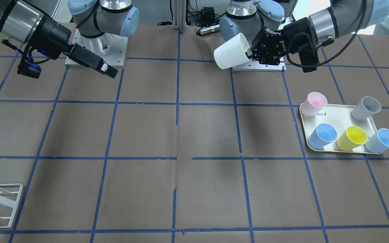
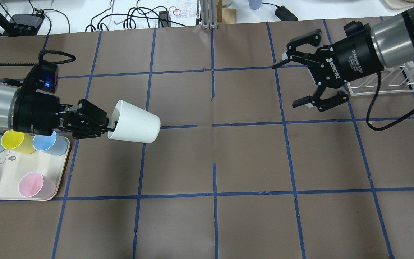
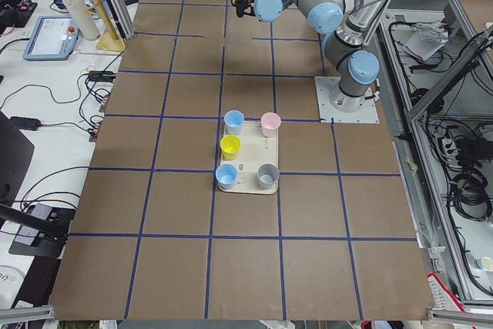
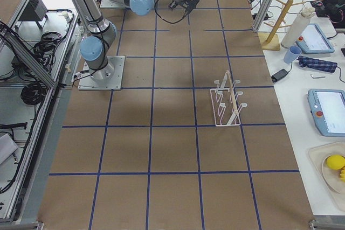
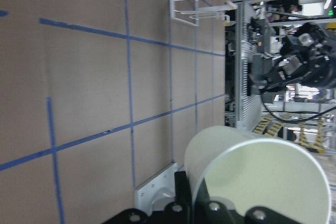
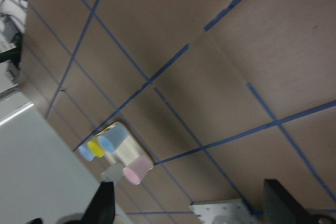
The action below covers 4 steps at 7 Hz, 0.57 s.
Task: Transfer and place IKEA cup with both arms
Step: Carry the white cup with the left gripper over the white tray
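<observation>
The left end effector (image 2: pixel 110 125) pinches the rim of the IKEA cup (image 2: pixel 135 123), held on its side above the desk (image 2: pixel 250 158); its base points across toward the right end effector (image 2: pixel 285 86), spread wide and well apart.

Left gripper (image 2: pixel 110 124) pinches the IKEA cup (image 2: pixel 135 124) — right gripper (image 2: pixel 285 86) hovers, fingers (image 2: pixel 302 101) spread.
</observation>
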Available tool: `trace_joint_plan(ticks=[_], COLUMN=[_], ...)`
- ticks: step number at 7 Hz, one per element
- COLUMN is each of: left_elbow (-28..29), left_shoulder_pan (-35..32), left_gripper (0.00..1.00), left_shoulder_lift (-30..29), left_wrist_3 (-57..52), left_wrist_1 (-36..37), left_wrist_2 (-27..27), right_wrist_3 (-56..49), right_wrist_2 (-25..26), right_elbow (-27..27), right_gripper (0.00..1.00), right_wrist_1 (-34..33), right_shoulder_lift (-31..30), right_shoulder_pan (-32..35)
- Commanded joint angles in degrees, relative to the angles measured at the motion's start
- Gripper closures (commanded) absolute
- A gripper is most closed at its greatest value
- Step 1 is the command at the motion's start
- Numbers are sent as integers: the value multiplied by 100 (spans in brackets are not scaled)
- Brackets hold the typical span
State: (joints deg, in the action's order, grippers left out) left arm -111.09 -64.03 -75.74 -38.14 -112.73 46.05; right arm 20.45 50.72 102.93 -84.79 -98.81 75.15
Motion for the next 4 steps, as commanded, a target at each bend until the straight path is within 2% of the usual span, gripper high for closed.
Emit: trace_joint_plan(ticks=[1, 2, 4], left_elbow=[9, -17, -26], left_shoulder_pan=[206, 329, 1125], left_gripper=[100, 100, 100], left_shoulder_lift=[33, 24, -72], left_wrist_3=[245, 176, -409], left_wrist_1=[1247, 1454, 1962], left_wrist_2=[1934, 2673, 3565], right_wrist_3=[-67, -268, -602], right_wrist_2=[1970, 2429, 3615], right_elbow=[-98, -98, -89], right_gripper=[0, 0, 0], right_wrist_1=[-55, -81, -572], right_shoulder_lift=[-305, -323, -280], right_shoulder_pan=[69, 235, 953])
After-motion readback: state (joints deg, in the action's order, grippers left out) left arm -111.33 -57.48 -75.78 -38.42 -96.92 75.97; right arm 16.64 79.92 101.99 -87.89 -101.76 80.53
